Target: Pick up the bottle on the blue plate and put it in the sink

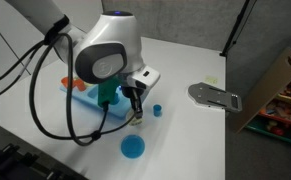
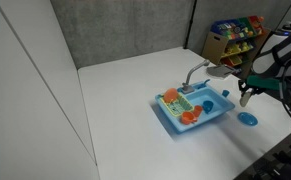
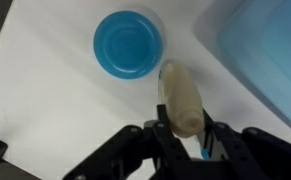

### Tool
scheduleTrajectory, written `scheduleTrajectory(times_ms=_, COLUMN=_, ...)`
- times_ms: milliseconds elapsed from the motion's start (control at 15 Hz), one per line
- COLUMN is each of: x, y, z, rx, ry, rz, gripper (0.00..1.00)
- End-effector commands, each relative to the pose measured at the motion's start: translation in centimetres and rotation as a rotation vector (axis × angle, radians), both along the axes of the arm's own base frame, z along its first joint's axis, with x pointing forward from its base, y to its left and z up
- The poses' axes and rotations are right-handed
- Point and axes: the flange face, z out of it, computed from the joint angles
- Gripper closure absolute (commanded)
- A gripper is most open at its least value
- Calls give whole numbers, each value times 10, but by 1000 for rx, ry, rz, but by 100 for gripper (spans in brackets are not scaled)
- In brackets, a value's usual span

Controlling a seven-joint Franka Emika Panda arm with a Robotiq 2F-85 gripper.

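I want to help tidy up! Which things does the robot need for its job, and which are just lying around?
For the job: the bottle, gripped in the claw; the sink.

Just lying about: the little blue cup; the flat grey thing; the toy shelf.
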Motion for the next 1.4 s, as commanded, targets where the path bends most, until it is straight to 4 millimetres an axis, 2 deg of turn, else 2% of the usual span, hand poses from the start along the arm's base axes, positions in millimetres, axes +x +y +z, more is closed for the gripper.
scheduleTrajectory(times_ms=0, x=15, y=19, z=31, rx=17, ry=-9, rz=18, gripper=91)
scheduleTrajectory(times_ms=533, x=50, y=61, z=87, rx=75, ry=-34, rz=67, gripper=92)
scheduleTrajectory(times_ms=600, x=47, y=56, z=71, rx=55, ry=-33, rz=80, gripper=69)
scheduleTrajectory(times_ms=733, x=51, y=61, z=79, rx=62, ry=-38, rz=87, gripper=69)
scheduleTrajectory(times_ms=1067, x=50, y=60, z=80, rx=63, ry=-39, rz=85, gripper=69)
scheduleTrajectory(times_ms=1133, x=49, y=59, z=77, rx=73, ry=-28, rz=83, gripper=91)
scheduleTrajectory(times_ms=1333, x=51, y=67, z=76, rx=82, ry=-34, rz=110, gripper=91)
